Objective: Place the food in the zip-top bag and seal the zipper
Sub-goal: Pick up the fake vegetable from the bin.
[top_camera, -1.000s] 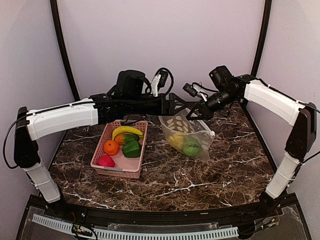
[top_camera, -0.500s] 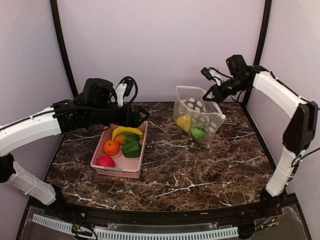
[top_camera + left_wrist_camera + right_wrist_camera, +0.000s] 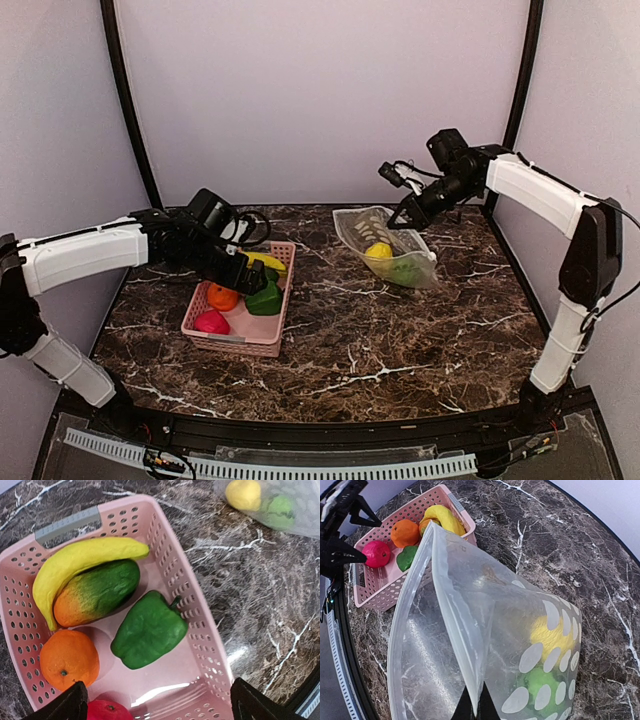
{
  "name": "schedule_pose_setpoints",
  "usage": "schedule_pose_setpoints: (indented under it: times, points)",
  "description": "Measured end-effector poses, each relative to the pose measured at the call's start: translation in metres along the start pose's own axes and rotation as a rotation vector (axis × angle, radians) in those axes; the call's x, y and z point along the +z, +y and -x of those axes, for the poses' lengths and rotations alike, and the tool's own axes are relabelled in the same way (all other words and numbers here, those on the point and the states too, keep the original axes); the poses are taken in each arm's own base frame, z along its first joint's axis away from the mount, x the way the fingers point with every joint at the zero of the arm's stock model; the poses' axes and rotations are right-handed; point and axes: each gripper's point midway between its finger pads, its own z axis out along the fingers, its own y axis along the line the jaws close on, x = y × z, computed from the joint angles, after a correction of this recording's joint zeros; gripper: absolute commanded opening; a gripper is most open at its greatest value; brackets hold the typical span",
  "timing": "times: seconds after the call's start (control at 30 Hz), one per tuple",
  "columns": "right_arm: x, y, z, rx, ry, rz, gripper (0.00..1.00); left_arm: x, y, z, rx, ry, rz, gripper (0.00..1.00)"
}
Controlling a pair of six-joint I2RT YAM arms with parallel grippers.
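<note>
The marble table [image 3: 350,345] bears a pink basket [image 3: 232,346] and the zip-top bag [image 3: 396,258].

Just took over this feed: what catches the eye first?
The dotted bag, far right, pinched at its mouth by the right gripper, a yellow piece and a green piece inside. Then the pink basket of bright fruit at left, the open left gripper above it.

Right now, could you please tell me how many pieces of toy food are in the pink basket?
5: banana at the far end, green-and-orange mango against it, green pepper in the middle, orange on the left, red piece in the near corner. Others could hide beneath.
</note>
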Motion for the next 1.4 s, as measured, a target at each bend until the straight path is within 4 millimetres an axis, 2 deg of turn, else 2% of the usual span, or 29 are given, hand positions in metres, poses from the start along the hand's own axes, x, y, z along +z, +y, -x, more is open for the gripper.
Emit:
schedule_pose_setpoints:
  times: [0.2,0.5,0.7,0.87,1.03,1.23,1.4]
  points:
    - [0.008,0.009,-0.002,-0.019,0.016,0.023,0.00,0.027,0.024,-0.019,0.006,0.131,-0.019,0.96]
    - [0.013,0.012,-0.009,-0.017,0.032,0.035,0.00,0.039,0.005,0.001,0.148,0.166,-0.153,0.90]
    - [0.017,0.017,-0.017,-0.013,0.047,0.058,0.00,0.054,0.005,-0.005,0.171,0.234,-0.158,0.93]
    - [0.018,0.021,-0.018,-0.021,0.049,0.070,0.00,0.057,0.005,-0.001,0.179,0.246,-0.153,0.94]
    - [0.019,0.023,-0.018,-0.027,0.049,0.077,0.00,0.063,0.004,0.004,0.194,0.252,-0.156,0.91]
    - [0.020,0.027,-0.017,-0.032,0.048,0.087,0.00,0.081,0.003,-0.006,0.201,0.306,-0.177,0.91]
    - [0.021,0.029,-0.017,-0.034,0.047,0.094,0.00,0.087,0.003,-0.011,0.198,0.324,-0.180,0.91]
